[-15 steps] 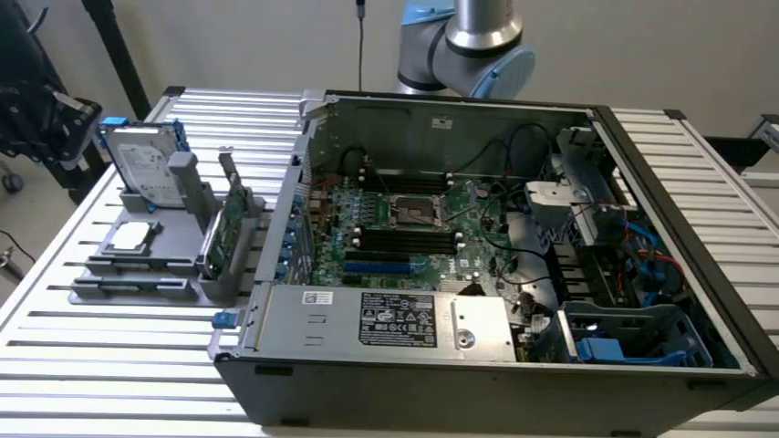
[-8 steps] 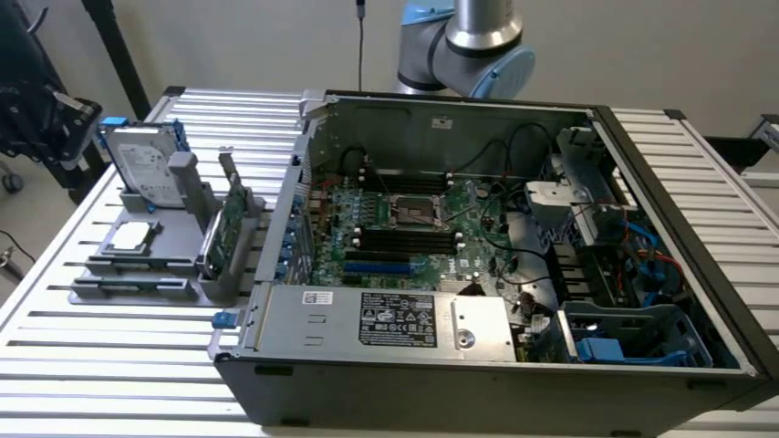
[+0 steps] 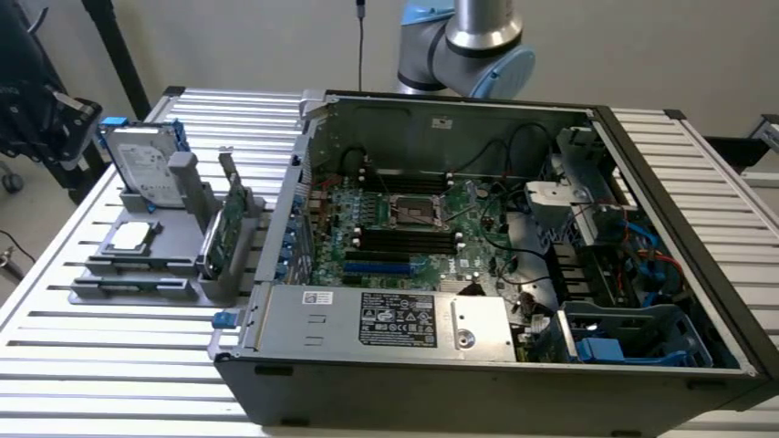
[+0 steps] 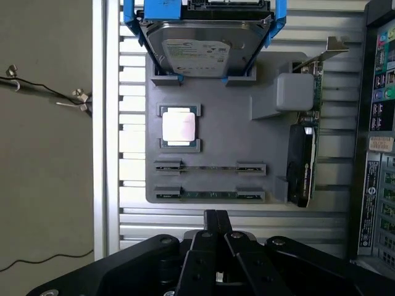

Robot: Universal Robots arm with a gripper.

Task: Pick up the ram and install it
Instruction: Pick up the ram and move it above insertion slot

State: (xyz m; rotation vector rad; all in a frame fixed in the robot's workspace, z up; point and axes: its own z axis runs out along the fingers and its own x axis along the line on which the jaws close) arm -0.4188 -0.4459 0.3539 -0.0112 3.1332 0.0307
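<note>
A ribbed metal tabletop [image 3: 109, 365] carried an open computer case [image 3: 487, 374] and, toward the exterior view's left, a grey tray [image 4: 222, 132]. The ram [image 4: 210, 195] sat in the tray slot nearest the tool [image 4: 216, 214], with a second stick [image 4: 210, 168] in the next slot. The tool hung over the bare slats just beside the tray, fingers pressed together, gripping nothing. A hard drive [image 4: 197, 52] stood in the tray too. Past the tabletop's edge, a thin cable [image 4: 37, 89] lay on grey floor [image 4: 43, 185]; a pale wall [image 3: 244, 46] stood behind.
</note>
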